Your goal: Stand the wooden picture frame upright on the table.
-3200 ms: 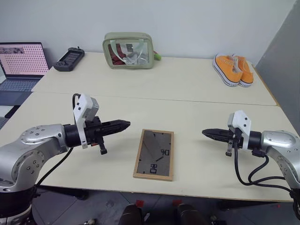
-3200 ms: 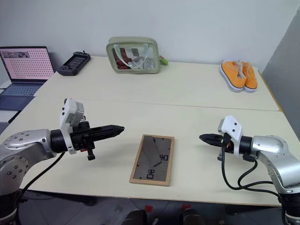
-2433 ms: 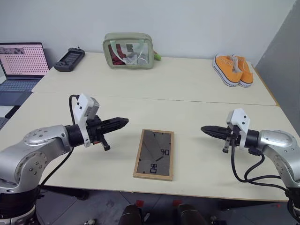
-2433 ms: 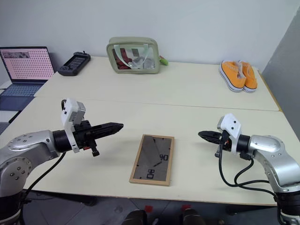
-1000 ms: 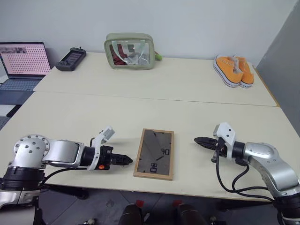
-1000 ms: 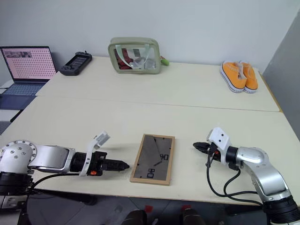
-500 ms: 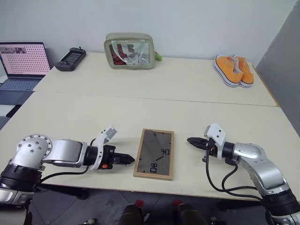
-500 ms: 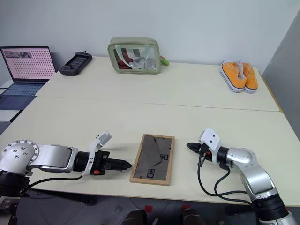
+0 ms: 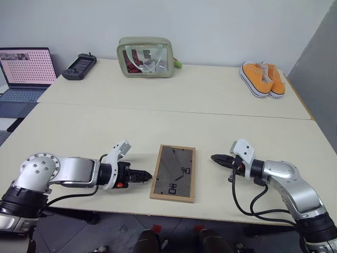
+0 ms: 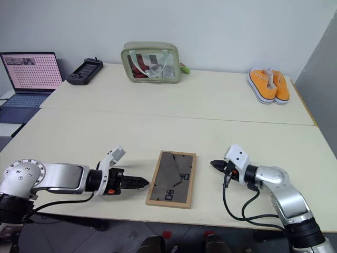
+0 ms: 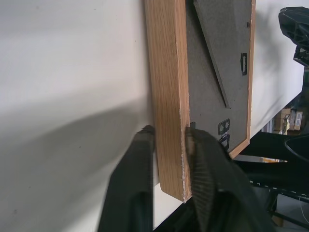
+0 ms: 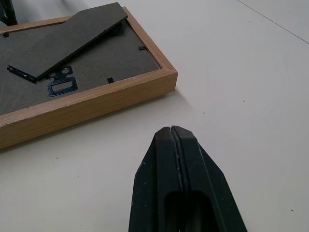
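- The frame (image 9: 173, 173) is lying flat, grey backing up, near the front edge of the table (image 9: 210, 100), roughly midway between the two arms.
- Its hinged prop (image 11: 212, 43) is lying folded against the backing, with small metal clips and a hanger showing beside it in the wrist views.
- The left gripper (image 9: 148, 176) is reaching in low from the left, its tips sitting at the frame's left long side, toward the near corner.
- In the left wrist view its fingers (image 11: 137, 159) are parted and straddling the wooden rail: one is resting on the outer side by the tabletop, the other on the inner side over the backing; whether they are actually squeezing the rail I cannot tell.
- The right gripper (image 9: 214, 158) is hovering just right of the frame's right side, apart from it, pointing toward it.
- Its jaws are pressed together with nothing between them, and the right wrist view is showing a strip of bare tabletop between the tip (image 12: 174, 133) and the frame's corner.
- At the far side of the table, a pouch (image 9: 144, 56) with a clear window, a game controller (image 9: 79, 65) and orange shoes (image 9: 262, 78) are sitting well apart from the frame.
- A laptop (image 9: 25, 73) is standing open at the far left.
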Tool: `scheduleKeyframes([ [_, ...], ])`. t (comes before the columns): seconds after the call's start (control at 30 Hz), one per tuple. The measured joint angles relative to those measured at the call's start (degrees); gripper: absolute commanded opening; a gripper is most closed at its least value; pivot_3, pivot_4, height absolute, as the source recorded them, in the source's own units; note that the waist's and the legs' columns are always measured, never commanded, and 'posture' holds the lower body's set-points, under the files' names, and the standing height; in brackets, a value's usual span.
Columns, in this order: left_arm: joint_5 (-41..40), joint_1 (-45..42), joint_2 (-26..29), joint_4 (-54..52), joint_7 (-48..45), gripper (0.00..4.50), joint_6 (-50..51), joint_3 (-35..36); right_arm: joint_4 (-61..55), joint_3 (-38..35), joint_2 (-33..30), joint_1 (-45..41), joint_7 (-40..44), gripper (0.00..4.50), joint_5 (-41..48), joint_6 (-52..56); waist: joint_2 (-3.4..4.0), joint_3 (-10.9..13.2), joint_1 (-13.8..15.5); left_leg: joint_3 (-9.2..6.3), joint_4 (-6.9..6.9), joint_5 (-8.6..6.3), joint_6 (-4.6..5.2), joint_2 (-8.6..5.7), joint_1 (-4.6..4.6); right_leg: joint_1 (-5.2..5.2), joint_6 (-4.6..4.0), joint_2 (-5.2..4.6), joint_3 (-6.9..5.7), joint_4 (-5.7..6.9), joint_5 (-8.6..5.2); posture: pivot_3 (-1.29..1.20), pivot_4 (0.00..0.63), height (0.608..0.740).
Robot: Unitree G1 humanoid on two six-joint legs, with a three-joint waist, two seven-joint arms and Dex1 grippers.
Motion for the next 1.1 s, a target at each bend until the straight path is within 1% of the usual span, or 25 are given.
scheduleKeyframes([
  [0.2,0.0,0.0,-0.1,-0.1,0.0,3.11,-0.1,-0.3,0.0,0.0,0.0,0.0,0.0,0.00,0.0,0.0,0.00,0.0,0.0,0.00,0.00,0.00,0.00,0.00,0.00,0.00,0.00,0.00,0.00,0.00,0.00,0.00,0.150,0.740],
  [0.27,0.0,0.0,-0.3,-0.1,0.0,3.41,-0.1,-0.5,0.0,0.0,-0.1,0.0,0.0,0.00,-0.1,0.0,0.00,0.0,0.0,0.00,0.00,0.00,0.00,0.00,0.00,0.00,0.00,0.00,0.00,0.00,0.00,0.00,0.150,0.740],
  [0.33,0.0,0.0,-0.4,-0.1,0.0,3.82,-0.1,-0.5,0.2,0.0,-0.2,0.1,-0.1,0.00,-0.6,-0.4,0.00,0.0,0.0,0.00,0.00,0.00,0.00,0.00,0.00,0.00,0.00,0.00,0.00,0.00,0.00,0.00,0.150,0.740],
  [0.5,0.0,0.0,-1.7,-0.1,-0.2,3.82,-0.1,-0.8,4.8,1.7,-0.3,0.2,-1.7,0.00,-5.4,-1.9,0.01,0.0,0.0,0.01,0.00,0.00,0.00,-0.01,0.00,-0.01,0.00,0.00,0.01,-0.01,0.00,0.00,0.150,0.740],
  [0.7,-0.1,0.0,-2.5,0.0,-0.7,3.82,0.2,-1.3,5.5,2.7,1.6,0.7,-2.4,0.00,-6.9,-3.5,0.00,0.0,0.0,0.01,0.00,0.00,0.00,0.00,0.03,0.02,0.00,0.01,0.01,0.00,0.00,0.00,0.150,0.740],
  [0.83,-0.2,-0.1,-2.6,0.1,-1.1,3.82,0.2,-1.7,4.2,3.7,3.9,1.5,-3.0,0.00,-6.8,-2.6,0.00,0.0,-0.1,0.01,0.00,0.00,0.00,0.03,0.05,0.02,0.00,0.02,0.01,0.00,0.00,0.00,0.150,0.740],
  [1.1,-0.2,-0.8,-3.2,0.3,-1.3,3.82,0.2,-2.3,-0.8,7.0,7.7,2.6,-3.5,0.00,-6.2,2.4,0.01,0.0,0.0,0.00,0.00,0.00,-0.01,0.02,0.04,0.02,0.00,0.01,0.00,0.00,0.00,0.00,0.150,0.740],
])
